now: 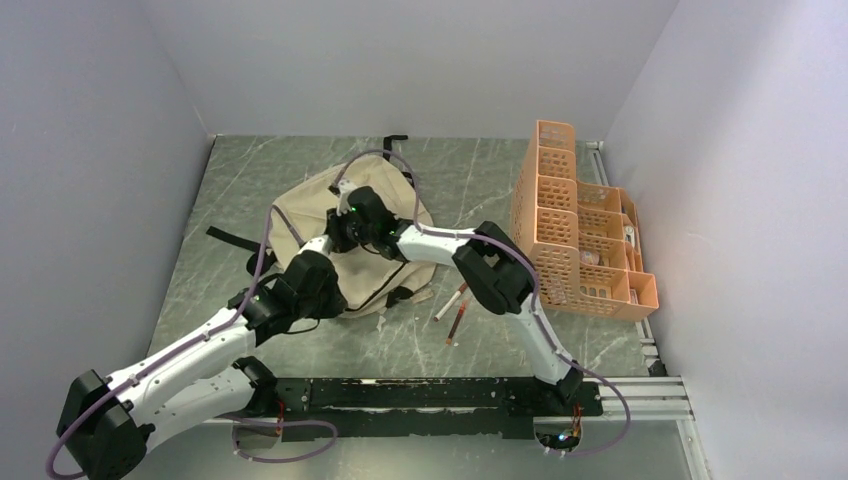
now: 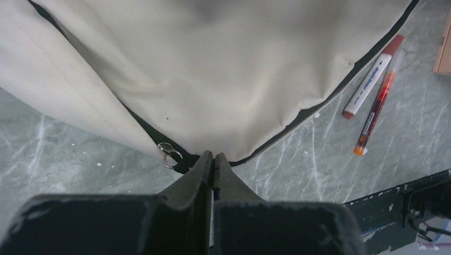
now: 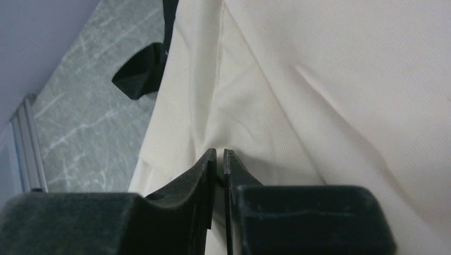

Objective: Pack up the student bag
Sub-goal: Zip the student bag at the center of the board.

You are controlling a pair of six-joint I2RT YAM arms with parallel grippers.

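Observation:
The student bag (image 1: 312, 205), beige with black zipper lines, lies in the middle of the table. It also fills the left wrist view (image 2: 213, 79) and the right wrist view (image 3: 319, 79). My left gripper (image 1: 338, 298) (image 2: 214, 155) is shut at the bag's near edge, tips on the black zipper line, with a metal zipper ring (image 2: 169, 155) just to their left. My right gripper (image 1: 338, 234) (image 3: 220, 152) sits on top of the bag, jaws closed to a thin slit on a fold of its fabric. The bag's inside is hidden.
A white marker (image 1: 450, 300) (image 2: 372, 79) and a red pen (image 1: 458, 322) (image 2: 376, 109) lie on the table right of the bag. The orange perforated organizer (image 1: 580, 230) stands at the right. A black strap (image 1: 228, 238) (image 3: 141, 77) trails left. Walls enclose three sides.

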